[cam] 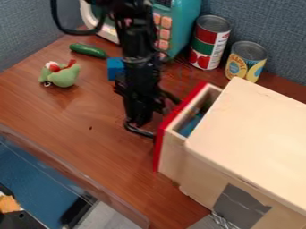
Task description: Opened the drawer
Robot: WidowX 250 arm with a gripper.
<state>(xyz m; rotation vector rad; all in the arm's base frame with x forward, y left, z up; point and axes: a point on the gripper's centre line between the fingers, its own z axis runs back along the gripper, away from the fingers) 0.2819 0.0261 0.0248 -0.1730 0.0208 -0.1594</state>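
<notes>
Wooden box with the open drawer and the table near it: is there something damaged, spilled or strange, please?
A gray patch, like tape, covers part of the wooden box's side, perhaps a repair. A small dark speck marks the table, maybe dirt. I see no spill.

The top edge cuts the arm (136,49) and the microwave (186,22), and the arm also covers part of the microwave and of the blue block (114,67). The box (257,129) goes past the right edge; its top hides part of the drawer (172,154) and of some blue thing (190,125) inside, which I cannot identify. One dark speck (91,128) is too small to tell.
</notes>
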